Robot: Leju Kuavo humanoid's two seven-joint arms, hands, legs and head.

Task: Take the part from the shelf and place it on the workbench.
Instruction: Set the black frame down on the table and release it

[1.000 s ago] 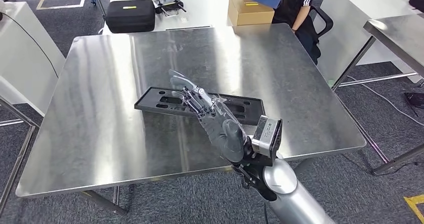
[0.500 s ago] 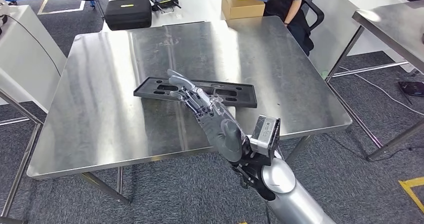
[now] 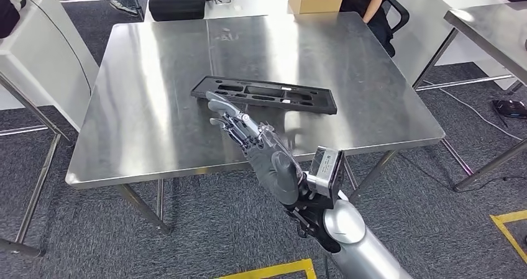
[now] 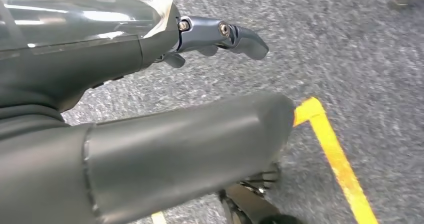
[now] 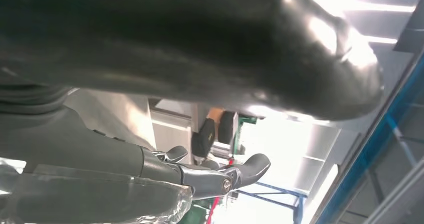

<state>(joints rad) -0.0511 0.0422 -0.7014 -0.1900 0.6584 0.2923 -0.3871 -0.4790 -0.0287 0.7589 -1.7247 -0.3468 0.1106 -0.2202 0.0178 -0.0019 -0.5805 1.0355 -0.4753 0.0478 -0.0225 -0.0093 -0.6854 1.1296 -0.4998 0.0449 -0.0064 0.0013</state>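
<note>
My right hand (image 3: 261, 143) is up in front of me at the near edge of the shiny square stainless steel workbench (image 3: 155, 105), silver forearm rising from below, fingers (image 3: 227, 114) stretched out toward the part and spread apart with nothing in them. The long flat black plastic part with rectangular cutouts (image 3: 264, 95) lies flat on the bench, just past the fingertips and apart from them. From the right wrist view the fingers look loosely extended too, though it's mostly a dark blur of thumb, so take that with a pinch of salt.

Left hand (image 4: 150, 109) hangs over speckled grey carpet with a yellow tape line (image 4: 332, 154); one dark finger (image 4: 225, 34) sticks out straight, thumb lying alongside, nothing held.

Compared to a second ago the whole picture has shifted, so the camera's backing off: the hand overlapped the part then, now just the fingertips overlap it in view. Part hasn't budged on the bench as far as I can tell.
</note>
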